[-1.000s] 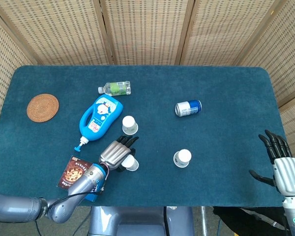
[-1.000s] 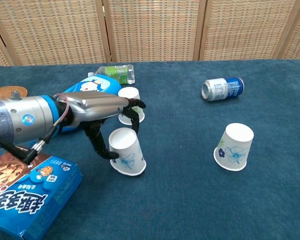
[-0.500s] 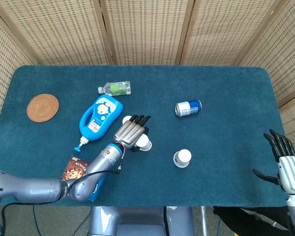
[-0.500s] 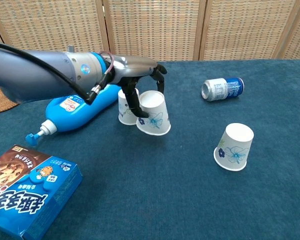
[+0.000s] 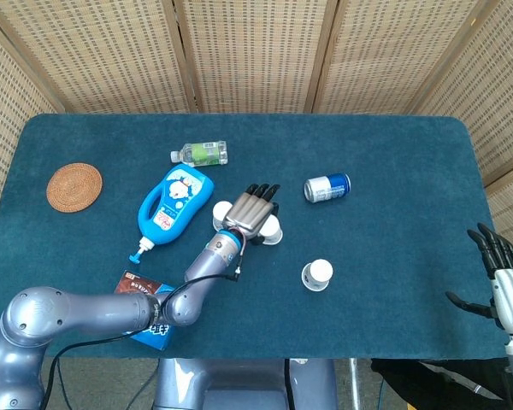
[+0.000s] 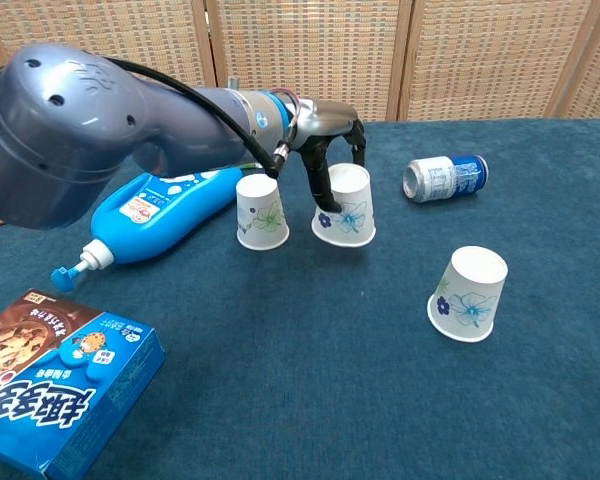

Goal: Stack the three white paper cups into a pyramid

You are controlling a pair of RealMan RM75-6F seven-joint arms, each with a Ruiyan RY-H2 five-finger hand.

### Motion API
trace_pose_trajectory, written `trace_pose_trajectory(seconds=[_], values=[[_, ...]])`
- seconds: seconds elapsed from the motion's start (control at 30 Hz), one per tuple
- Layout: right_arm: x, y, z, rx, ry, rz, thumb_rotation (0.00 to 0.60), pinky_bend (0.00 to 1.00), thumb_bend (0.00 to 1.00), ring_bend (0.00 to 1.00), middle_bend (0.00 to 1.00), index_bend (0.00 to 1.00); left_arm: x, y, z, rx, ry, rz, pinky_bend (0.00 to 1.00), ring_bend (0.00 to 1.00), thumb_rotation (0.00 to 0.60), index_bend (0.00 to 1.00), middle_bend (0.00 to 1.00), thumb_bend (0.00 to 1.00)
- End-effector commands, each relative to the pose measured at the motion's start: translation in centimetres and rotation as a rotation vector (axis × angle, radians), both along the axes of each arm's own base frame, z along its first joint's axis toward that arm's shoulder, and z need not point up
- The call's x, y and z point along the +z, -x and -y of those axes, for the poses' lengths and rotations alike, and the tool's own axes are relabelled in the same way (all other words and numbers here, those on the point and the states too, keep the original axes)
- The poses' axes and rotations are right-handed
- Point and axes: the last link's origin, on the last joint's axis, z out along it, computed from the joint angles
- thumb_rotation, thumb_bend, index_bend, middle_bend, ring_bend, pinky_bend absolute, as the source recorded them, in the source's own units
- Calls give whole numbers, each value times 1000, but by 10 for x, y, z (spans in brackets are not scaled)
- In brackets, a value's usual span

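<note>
Three white paper cups with blue flower prints stand upside down on the blue table. My left hand (image 6: 332, 132) reaches over from the left and grips one cup (image 6: 345, 206) from above, fingers down both sides; in the head view the same hand (image 5: 251, 207) covers part of that cup (image 5: 273, 231). I cannot tell whether its rim touches the cloth. A second cup (image 6: 261, 212) stands just left of it, a small gap apart. The third cup (image 6: 469, 294) stands alone to the right, nearer me. My right hand (image 5: 501, 279) hovers off the table's right edge, fingers spread, holding nothing.
A blue detergent bottle (image 6: 165, 207) lies left of the cups, with a small water bottle (image 5: 201, 153) behind it. A drink can (image 6: 445, 177) lies on its side at the back right. A cookie box (image 6: 50, 385) sits front left, a woven coaster (image 5: 74, 186) far left.
My left hand has carried its cup from the front left, away from me and to the right, past the second cup to that cup's right side. My right hand drifted slightly lower.
</note>
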Motion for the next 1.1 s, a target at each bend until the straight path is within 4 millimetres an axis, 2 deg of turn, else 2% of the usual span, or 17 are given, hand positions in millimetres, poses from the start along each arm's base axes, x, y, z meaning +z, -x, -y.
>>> trace_pose_trajectory(seconds=[0.03,0.37,0.6,1.1], values=[[-1,0,0,-1,-6,8,600,74,151,0,0,67,-7,-7,-6,11,0,-9,66,0,600,390,0,293],[-2,3,5,-5,-23,17,600,73,152,0,0,67,-14,3,-25,82,-26,-48,66,0,600,390,0,293],[-2,3,5,-6,-21,19,600,73,152,0,0,67,-18,14,-29,112,-31,-56,66,0,600,390,0,293],[-3,3,5,-7,-21,10,600,73,152,0,0,67,-10,34,-36,160,-49,-69,66,0,600,372,0,293]])
